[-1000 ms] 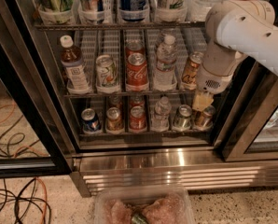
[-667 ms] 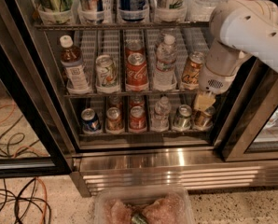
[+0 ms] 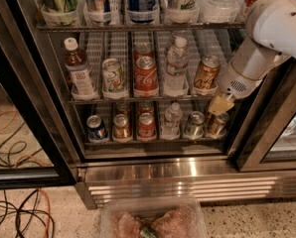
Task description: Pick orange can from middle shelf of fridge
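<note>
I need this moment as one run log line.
stage: pre-grasp | gripper: at fridge, low right of orange can | orange can: upright on middle shelf, not grasped

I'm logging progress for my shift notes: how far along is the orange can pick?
Done: the gripper is at the fridge, just below and right of the orange can. In hand: the approach; the can stands untouched on the middle shelf. Left: grasp it and lift it out.

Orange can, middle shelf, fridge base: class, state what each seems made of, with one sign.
Orange can: likely aluminium, silver glinting top. Middle shelf: dark wire, probably coated metal. Fridge base: stainless steel, streaked reflections. The gripper hangs right of and below the can.
</note>
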Tool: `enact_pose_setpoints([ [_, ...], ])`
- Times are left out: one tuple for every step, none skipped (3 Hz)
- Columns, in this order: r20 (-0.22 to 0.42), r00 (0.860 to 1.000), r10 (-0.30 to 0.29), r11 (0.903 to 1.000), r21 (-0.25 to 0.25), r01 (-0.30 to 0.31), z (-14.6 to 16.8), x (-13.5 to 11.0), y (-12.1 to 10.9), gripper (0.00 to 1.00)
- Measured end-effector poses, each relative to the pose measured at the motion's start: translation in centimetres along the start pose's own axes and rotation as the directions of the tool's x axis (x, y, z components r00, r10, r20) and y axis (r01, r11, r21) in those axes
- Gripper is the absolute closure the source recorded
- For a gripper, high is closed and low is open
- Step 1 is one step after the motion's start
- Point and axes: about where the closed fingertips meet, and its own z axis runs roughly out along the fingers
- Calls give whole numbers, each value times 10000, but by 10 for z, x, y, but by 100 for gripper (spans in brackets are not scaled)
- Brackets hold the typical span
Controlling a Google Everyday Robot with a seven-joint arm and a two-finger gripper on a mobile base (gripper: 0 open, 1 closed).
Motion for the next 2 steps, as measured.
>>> enact_pose_setpoints([
  [1885,9744,1224,9923,-435,-1162,0,4,-1,21],
  [2509,9494,1889,9814,-812,-1738,-10,14,6,0],
])
